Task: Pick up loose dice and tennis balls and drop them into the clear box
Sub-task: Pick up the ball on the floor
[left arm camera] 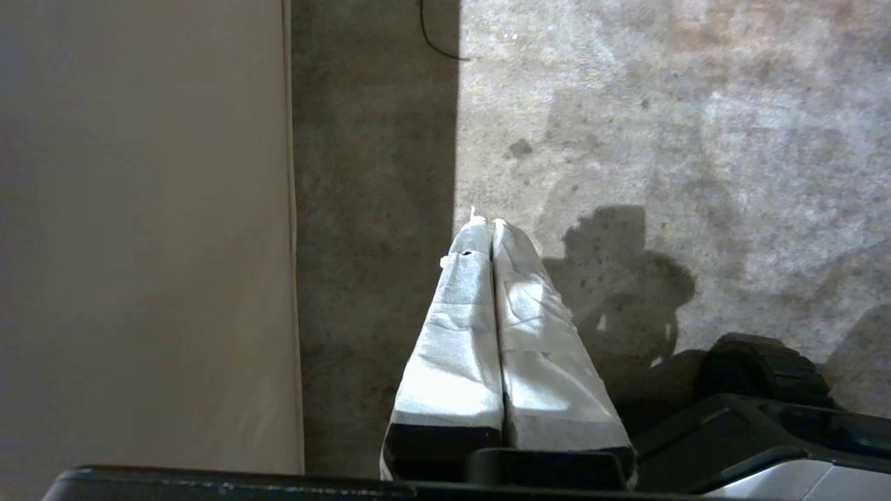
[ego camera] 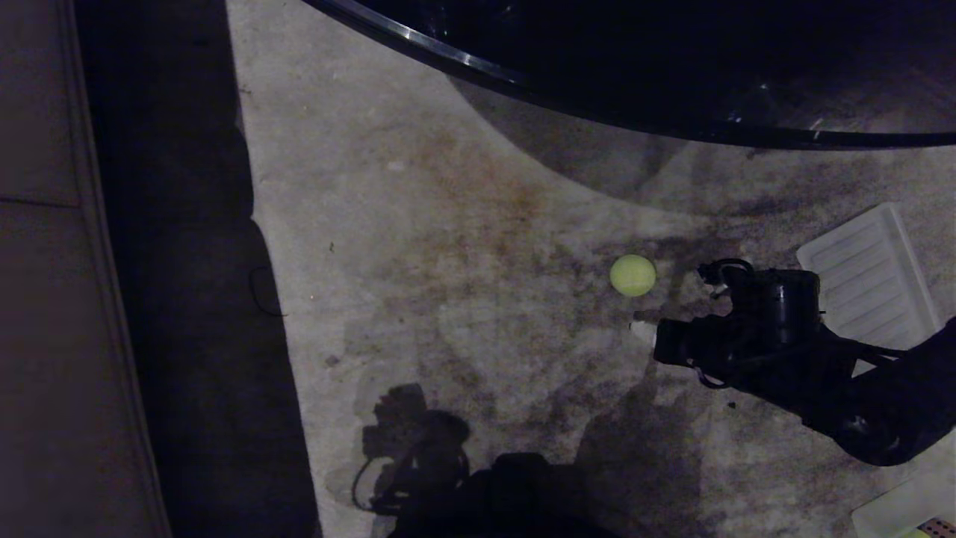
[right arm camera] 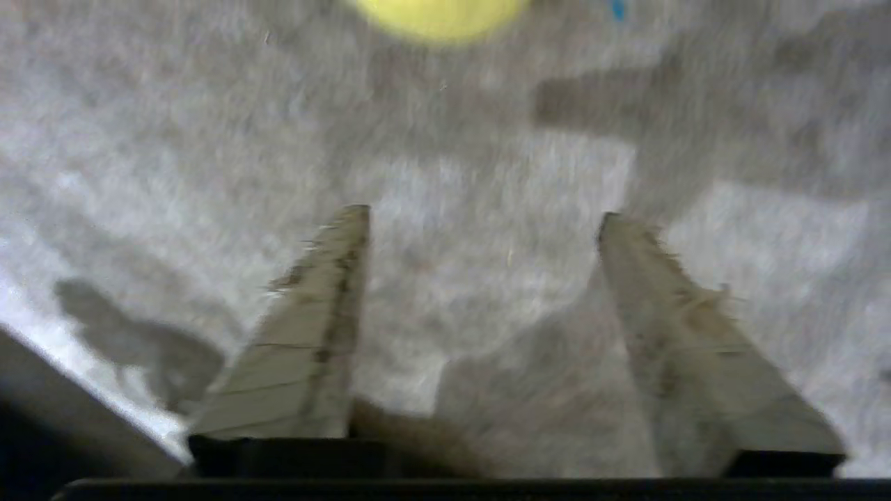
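Low over the stained floor (ego camera: 463, 246), toward its right side in the head view, the right claw (right arm camera: 484, 212) hangs with its two taped fingers (right arm camera: 306, 334) spread wide and nothing between them. Its tips point at the tennis ball (ego camera: 632, 275), which lies loose on the floor just ahead of the claw and apart from it; the wrist view catches only the ball's near edge beyond the fingertips.

Judging by its fuzzy look, the ball should be light, springy and a little yielding, with a felt skin that grips taped pads well. Its roundness is the trouble: a push from one finger alone would likely send it rolling. The sound hold would be across its widest part, one finger on each side, closing evenly and low enough that it cannot squirt upward.

Beyond the claw to the right lies a whitish ribbed lid (ego camera: 870, 273), flat on the floor. At the floor's lower right corner, a pale plastic rim (ego camera: 896, 508) shows, probably the clear box, though too little is seen to be sure. Part of a dotted die can be made out inside it.

By the floor's left edge, next to a pale panel (left arm camera: 139, 229), the left claw (left arm camera: 485, 223) sits parked, fingers pressed together and empty.
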Controlling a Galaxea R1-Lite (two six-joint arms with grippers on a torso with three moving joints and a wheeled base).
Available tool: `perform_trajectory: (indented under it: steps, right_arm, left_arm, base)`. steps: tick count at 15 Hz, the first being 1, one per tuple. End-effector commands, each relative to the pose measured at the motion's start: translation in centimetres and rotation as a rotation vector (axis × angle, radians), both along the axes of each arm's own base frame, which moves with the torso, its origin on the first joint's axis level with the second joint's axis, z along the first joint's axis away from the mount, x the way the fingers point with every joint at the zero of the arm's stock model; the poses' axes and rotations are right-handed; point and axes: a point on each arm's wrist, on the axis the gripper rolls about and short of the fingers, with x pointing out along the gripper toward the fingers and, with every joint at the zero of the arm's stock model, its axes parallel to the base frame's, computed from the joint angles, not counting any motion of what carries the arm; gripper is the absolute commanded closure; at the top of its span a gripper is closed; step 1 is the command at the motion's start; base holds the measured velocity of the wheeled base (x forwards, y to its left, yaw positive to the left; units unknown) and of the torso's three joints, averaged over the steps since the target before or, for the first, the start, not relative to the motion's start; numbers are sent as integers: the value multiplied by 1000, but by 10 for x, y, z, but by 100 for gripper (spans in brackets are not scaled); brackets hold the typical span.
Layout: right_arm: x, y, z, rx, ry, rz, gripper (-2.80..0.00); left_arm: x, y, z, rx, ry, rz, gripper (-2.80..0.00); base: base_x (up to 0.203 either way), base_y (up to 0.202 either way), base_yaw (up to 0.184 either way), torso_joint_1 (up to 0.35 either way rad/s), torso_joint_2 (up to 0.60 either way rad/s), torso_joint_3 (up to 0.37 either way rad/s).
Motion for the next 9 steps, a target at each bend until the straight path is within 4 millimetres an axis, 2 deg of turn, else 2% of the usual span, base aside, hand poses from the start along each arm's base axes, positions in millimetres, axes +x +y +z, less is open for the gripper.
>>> perform_trajectory:
  steps: [1,4,9]
  right_arm:
    - [17,3,-1,1,-21,-17,-280]
    - [29,8,9,44,-63,2,-280]
    - [49,15,7,61,-115,6,-280]
  left_arm:
    - [0,0,0,-1,1,0,0]
    - [0,0,0,-1,2,0,0]
    - [0,0,0,-1,2,0,0]
  base:
    - [0,0,0,0,0,0]
    - [0,0,0,0,0,0]
    - [0,0,0,0,0,0]
